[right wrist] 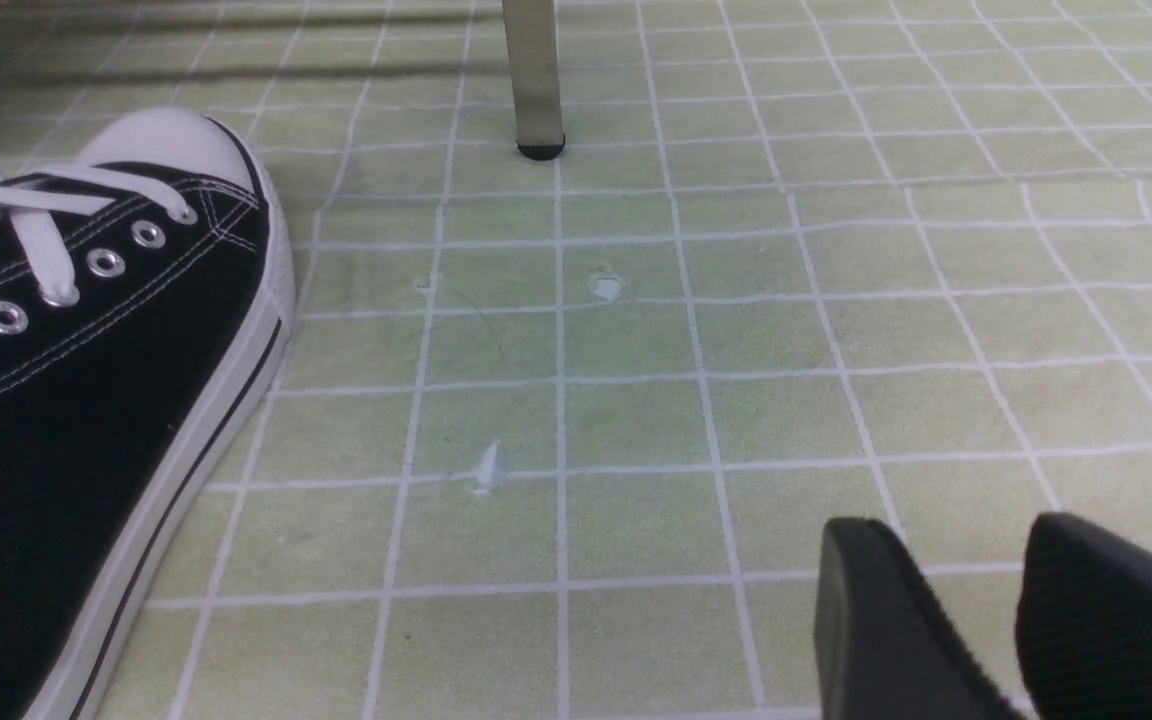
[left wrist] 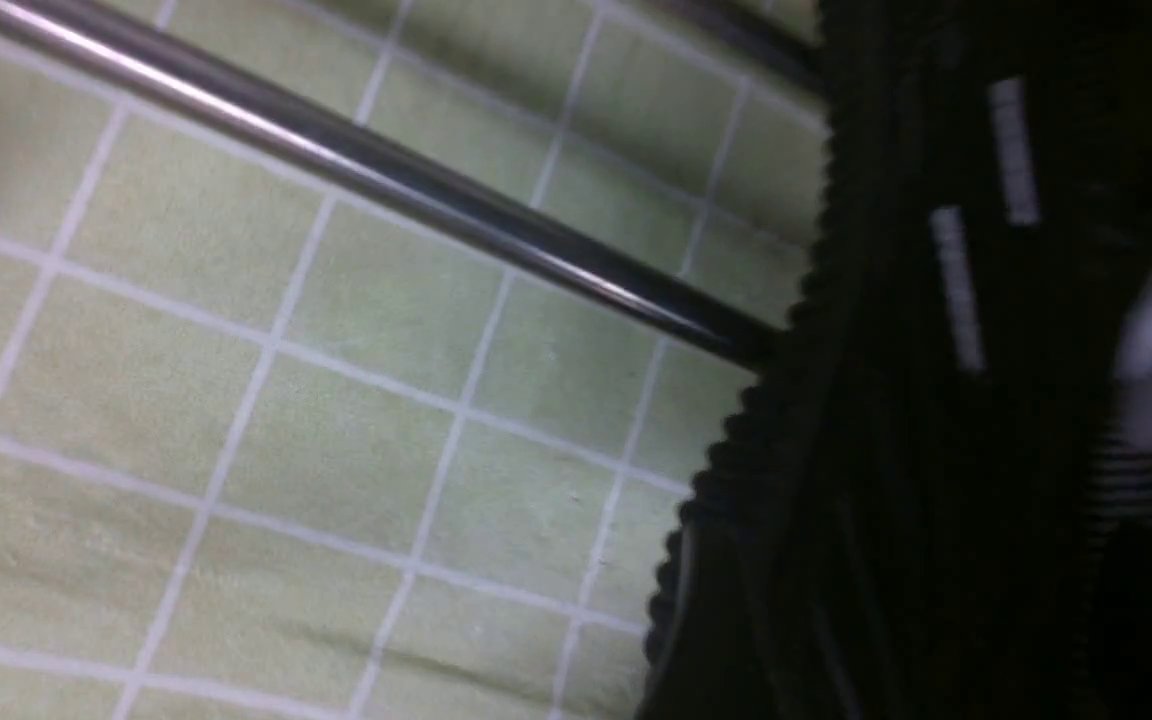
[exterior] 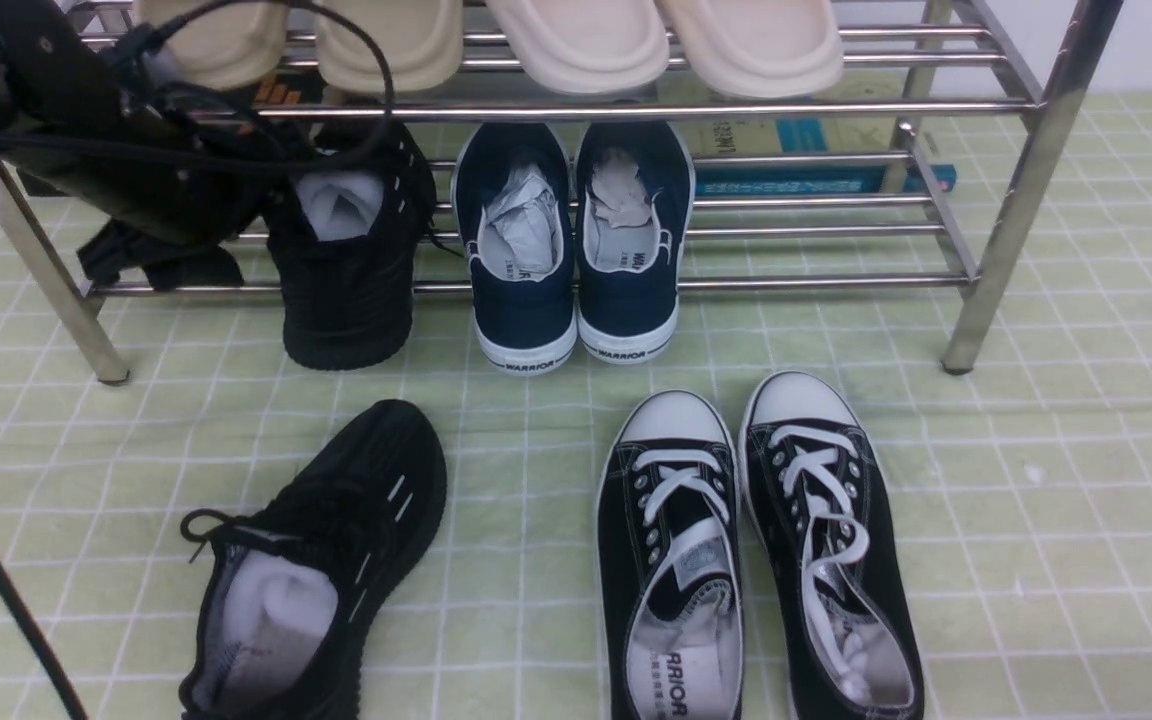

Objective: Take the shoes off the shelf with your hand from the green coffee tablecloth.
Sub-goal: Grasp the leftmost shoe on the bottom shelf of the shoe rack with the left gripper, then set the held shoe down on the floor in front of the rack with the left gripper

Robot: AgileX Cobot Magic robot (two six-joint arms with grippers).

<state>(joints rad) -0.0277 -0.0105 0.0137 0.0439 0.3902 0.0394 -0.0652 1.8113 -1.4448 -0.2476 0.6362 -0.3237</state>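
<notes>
- Two all-black knit sneakers are seen, one in each place: one knit sneaker on the rack (exterior: pixel 348 310), on the lower tier, heel outward; the other knit sneaker (exterior: pixel 376 530) on the green tablecloth (exterior: pixel 1086 520), toe toward the rack.
- One shoe rack (exterior: pixel 636 112) with two tiers is shown; two of its front feet are set on the cloth.
- Four pale slippers (exterior: pixel 576 40) are lined up on the upper tier.
- Two navy WARRIOR shoes (exterior: pixel 526 260) are placed side by side on the lower tier, just beside the black knit one; paper is stuffed in both.
- Two black canvas shoes (exterior: pixel 671 560) with white toe caps and laces are laid in front of the rack, near each other, to the right of the knit sneaker on the cloth.
- Two pincers are seen. The left pincer (exterior: pixel 236 215) is placed at the left side of the racked knit sneaker; whether that shoe is gripped or released cannot be told, as the fingers are lost in black.
- The right pincer (right wrist: pixel 966 540) is held slightly parted over the cloth, with nothing between its two tips.
</notes>
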